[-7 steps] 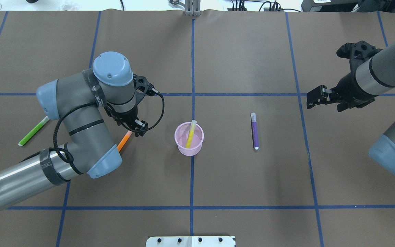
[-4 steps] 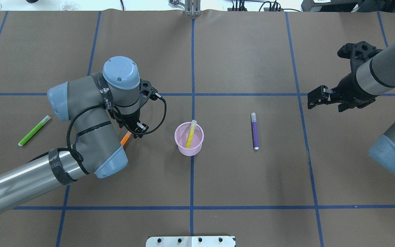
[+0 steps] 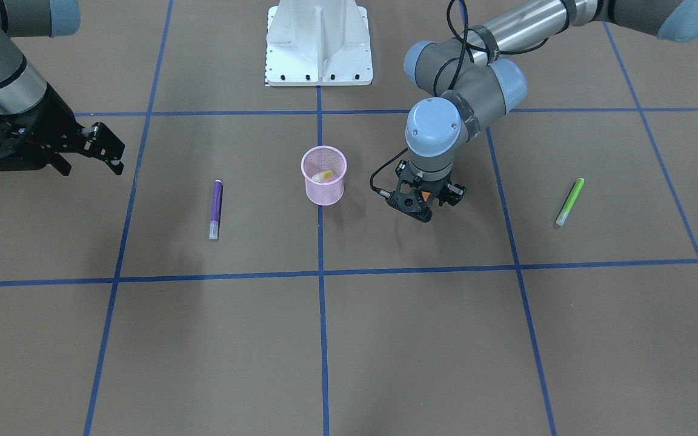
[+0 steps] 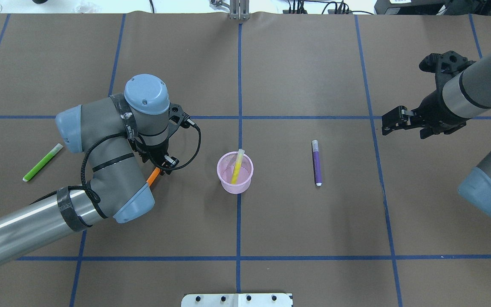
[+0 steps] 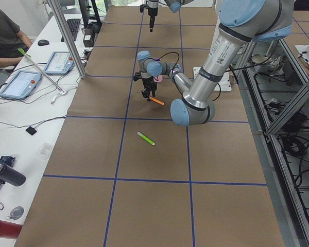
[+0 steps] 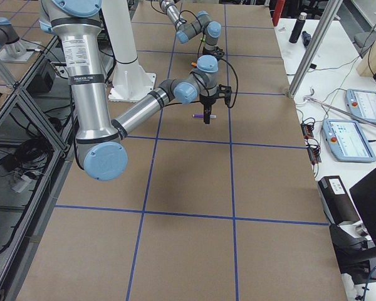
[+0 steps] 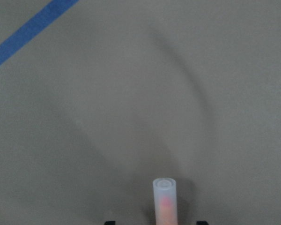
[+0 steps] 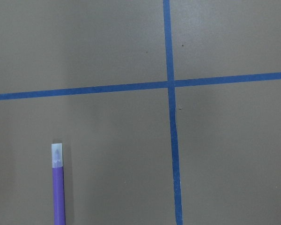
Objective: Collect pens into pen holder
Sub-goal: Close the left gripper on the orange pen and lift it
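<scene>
The pink mesh pen holder (image 4: 225, 175) (image 3: 323, 191) stands upright at the table's middle with a yellow pen (image 4: 237, 164) (image 3: 323, 176) leaning inside it. My left gripper (image 4: 163, 165) (image 3: 423, 204) is left of the cup and closing around an orange pen (image 4: 153, 175) (image 3: 425, 195), whose pale cap shows in the left wrist view (image 7: 165, 197). A purple pen (image 4: 316, 163) (image 3: 216, 209) (image 8: 58, 187) lies right of the cup. A green pen (image 4: 42, 162) (image 3: 569, 201) lies far left. My right gripper (image 4: 385, 123) (image 3: 109, 151) is open and empty, beyond the purple pen.
Brown paper with blue tape grid lines (image 4: 239, 85) covers the table. The white robot base plate (image 3: 317, 42) sits at the near edge. The left arm's elbow (image 4: 132, 202) hangs over the orange pen's lower end.
The left arm swung a little toward the cup, then eased back left, with its gripper now closing around the orange pen. The right arm, the cup and the other pens have not moved.
</scene>
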Action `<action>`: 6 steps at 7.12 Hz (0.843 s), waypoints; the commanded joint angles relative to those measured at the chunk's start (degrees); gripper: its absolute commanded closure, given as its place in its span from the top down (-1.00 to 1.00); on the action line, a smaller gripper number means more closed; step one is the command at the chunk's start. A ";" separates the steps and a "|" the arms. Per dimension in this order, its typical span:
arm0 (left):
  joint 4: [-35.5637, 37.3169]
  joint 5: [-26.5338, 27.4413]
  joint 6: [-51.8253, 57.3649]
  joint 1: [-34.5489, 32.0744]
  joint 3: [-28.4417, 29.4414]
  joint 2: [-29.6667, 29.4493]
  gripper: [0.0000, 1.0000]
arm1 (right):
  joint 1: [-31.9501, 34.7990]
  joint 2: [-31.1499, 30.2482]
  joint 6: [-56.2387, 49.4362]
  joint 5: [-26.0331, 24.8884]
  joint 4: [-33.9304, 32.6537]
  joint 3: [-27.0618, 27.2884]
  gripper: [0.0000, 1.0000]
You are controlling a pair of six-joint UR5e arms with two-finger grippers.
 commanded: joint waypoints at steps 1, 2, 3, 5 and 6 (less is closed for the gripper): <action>-0.05 -0.09 -0.03 0.02 0.04 0.11 0.17 | 0.00 -0.04 0.09 0.00 0.26 0.05 0.99; 0.04 -0.09 -0.03 0.19 0.21 0.11 0.12 | 0.00 0.05 0.53 0.00 0.26 0.05 0.99; 0.04 -0.17 -0.03 0.19 0.21 0.20 0.04 | 0.00 0.31 0.62 0.00 0.26 0.05 0.99; 0.04 -0.35 -0.03 0.19 0.39 0.11 -0.04 | 0.00 0.67 0.62 0.00 0.26 0.05 0.99; 0.04 -0.35 -0.03 0.19 0.39 0.20 -0.26 | 0.00 0.67 0.71 0.00 0.26 0.14 0.99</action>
